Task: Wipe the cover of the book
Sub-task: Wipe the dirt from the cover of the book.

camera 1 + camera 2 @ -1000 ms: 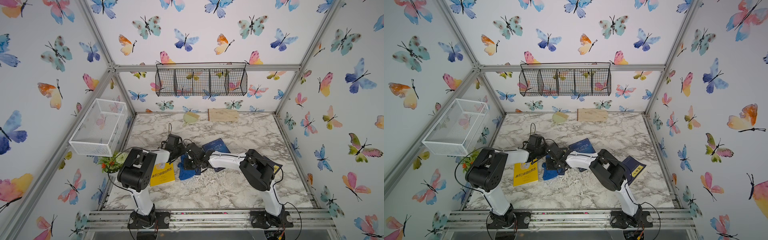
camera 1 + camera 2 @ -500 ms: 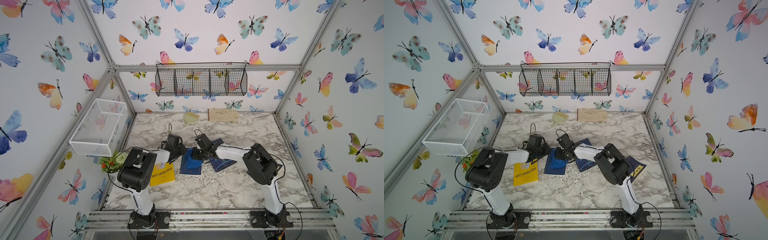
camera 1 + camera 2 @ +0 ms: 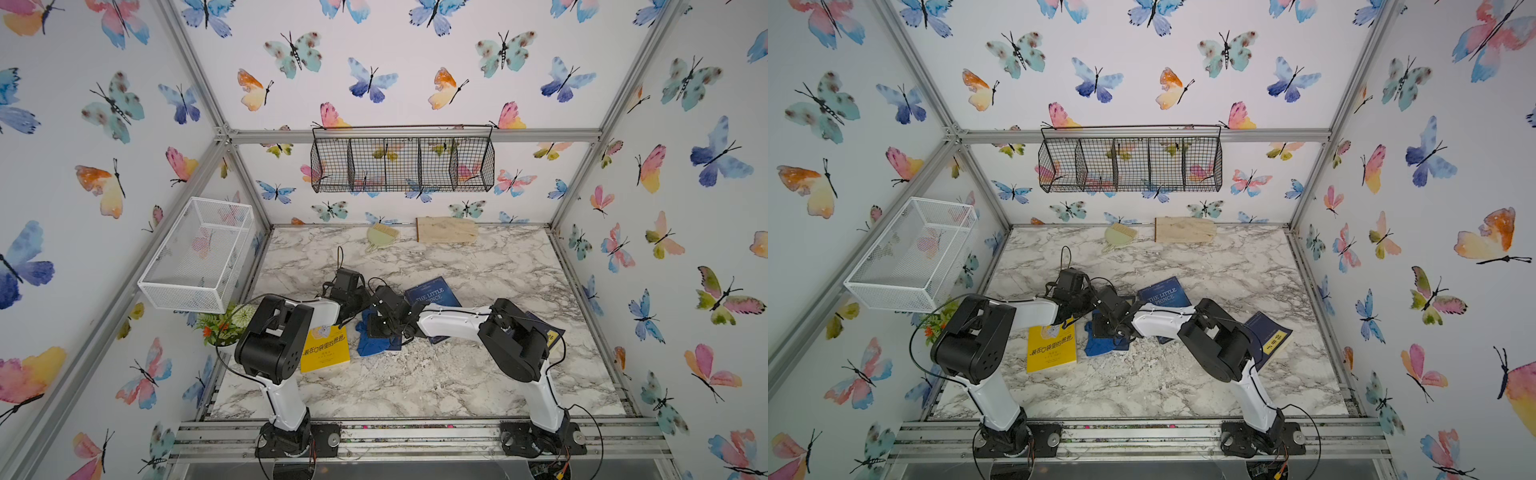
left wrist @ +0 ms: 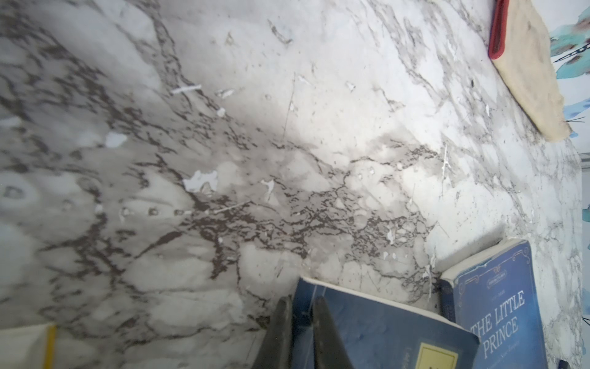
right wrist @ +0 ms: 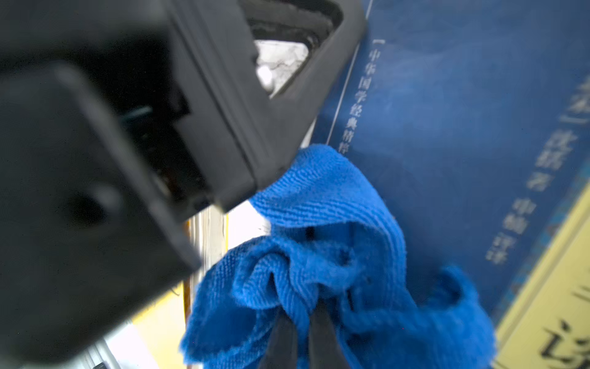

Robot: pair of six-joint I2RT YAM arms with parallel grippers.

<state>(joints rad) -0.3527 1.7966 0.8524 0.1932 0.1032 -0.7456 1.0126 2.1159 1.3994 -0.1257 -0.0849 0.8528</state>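
The dark blue book (image 5: 447, 111) lies flat at the table's middle left; in both top views the arms and cloth hide most of it, a sliver (image 3: 395, 344) showing. My right gripper (image 5: 301, 314) is shut on a bunched blue cloth (image 5: 319, 223) that lies on the cover's near-left part (image 3: 370, 340). My left gripper (image 4: 301, 306) is slightly open, its tips resting on one corner of that book (image 4: 383, 332). In a top view the two grippers meet over it, left (image 3: 353, 309), right (image 3: 380, 328).
A yellow book (image 3: 324, 349) lies just left of the cloth. "The Little Prince" (image 3: 434, 291) lies just behind, and another dark blue book (image 3: 548, 332) under my right arm. Brush (image 3: 380, 237) and beige pad (image 3: 446, 228) sit at the back wall; a plant (image 3: 222, 326) stands at the left.
My right gripper swept the cloth from the cover's near-left part to its far-right end, baring the cover, then came back. My left gripper has stayed put.
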